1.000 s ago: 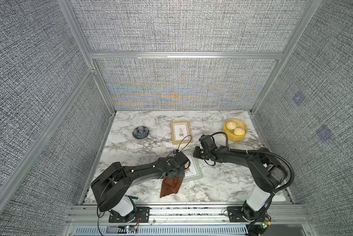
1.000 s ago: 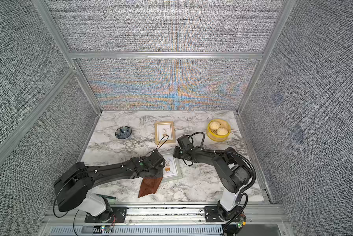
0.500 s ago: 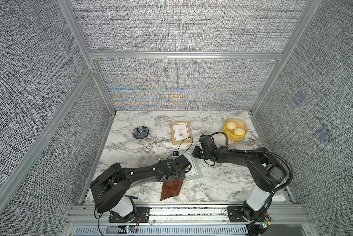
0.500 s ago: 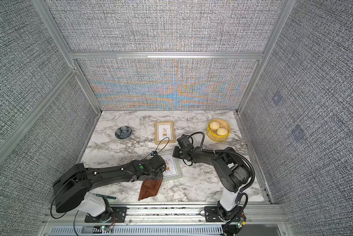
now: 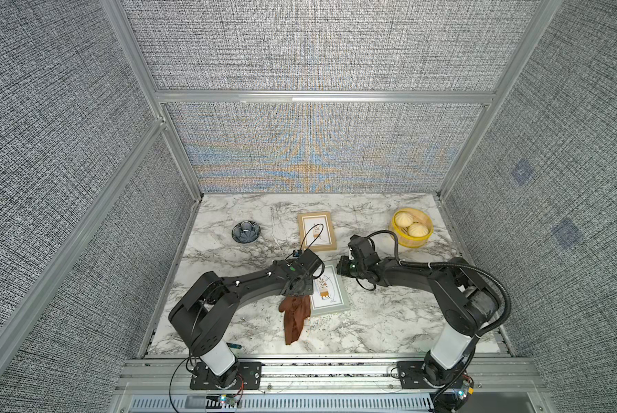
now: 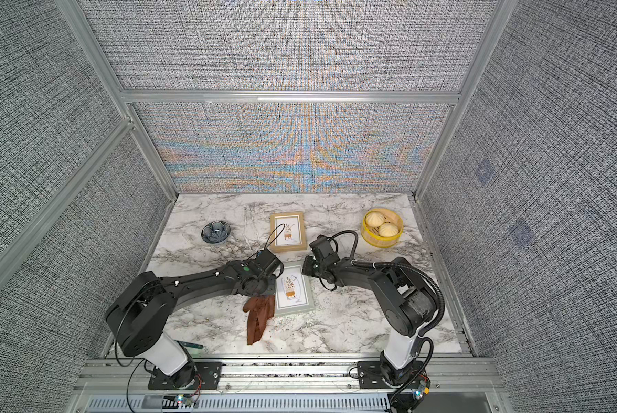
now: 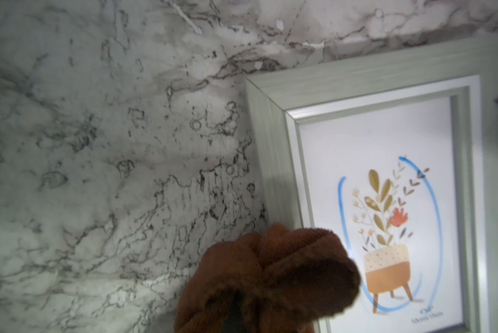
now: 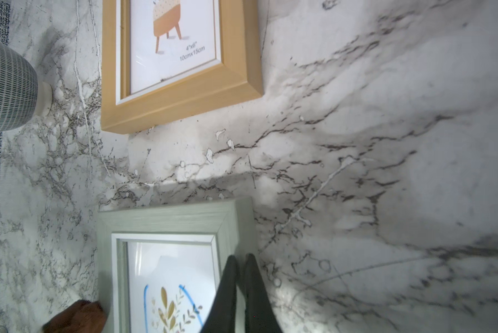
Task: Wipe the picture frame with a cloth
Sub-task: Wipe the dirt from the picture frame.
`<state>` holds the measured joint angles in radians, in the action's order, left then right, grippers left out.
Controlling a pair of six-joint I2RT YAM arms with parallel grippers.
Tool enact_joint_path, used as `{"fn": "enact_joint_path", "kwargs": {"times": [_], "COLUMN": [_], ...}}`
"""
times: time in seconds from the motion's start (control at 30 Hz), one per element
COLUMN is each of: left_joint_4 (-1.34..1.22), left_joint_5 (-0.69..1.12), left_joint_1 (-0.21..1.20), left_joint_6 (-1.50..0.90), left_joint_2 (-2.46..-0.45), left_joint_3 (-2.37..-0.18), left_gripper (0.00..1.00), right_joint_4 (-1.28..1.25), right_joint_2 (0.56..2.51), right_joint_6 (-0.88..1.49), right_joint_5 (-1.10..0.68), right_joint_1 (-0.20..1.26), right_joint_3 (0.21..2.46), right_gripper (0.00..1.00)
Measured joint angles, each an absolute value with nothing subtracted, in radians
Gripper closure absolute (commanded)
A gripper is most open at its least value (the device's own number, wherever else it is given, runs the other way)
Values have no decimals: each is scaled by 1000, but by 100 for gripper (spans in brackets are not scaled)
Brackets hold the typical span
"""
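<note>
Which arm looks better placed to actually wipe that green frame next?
Left. The left gripper is shut on the cloth, bunched at the edge of the green frame. The right gripper is shut, without cloth, at its opposite border.

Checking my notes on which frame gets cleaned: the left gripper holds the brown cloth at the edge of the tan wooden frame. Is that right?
Wrong frame. The left gripper holds the brown cloth at the edge of the grey-green frame, as the left wrist view shows; the tan wooden frame lies apart from it.
</note>
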<state>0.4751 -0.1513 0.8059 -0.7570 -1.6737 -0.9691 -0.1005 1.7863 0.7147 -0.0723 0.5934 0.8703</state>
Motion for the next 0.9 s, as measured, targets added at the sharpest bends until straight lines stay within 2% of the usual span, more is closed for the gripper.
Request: {"fn": "enact_joint_path", "kwargs": {"times": [0.43,0.9], "left_joint_4": [419,447], "left_joint_5": [-185,-210], "left_joint_1": [729,691], "left_joint_6": [-632,-601], "left_joint_2": [-1699,-1879], "left_joint_3": [-1132,-1277], "left_gripper": [100,100], "right_joint_4": [-115,-112], "right_joint_2": [1781,1782], "right_joint_6": [711,707], "right_joint_5": [-45,-44], "right_joint_1": [593,591], "right_joint_3": [863,865], "right_gripper": [93,93]}}
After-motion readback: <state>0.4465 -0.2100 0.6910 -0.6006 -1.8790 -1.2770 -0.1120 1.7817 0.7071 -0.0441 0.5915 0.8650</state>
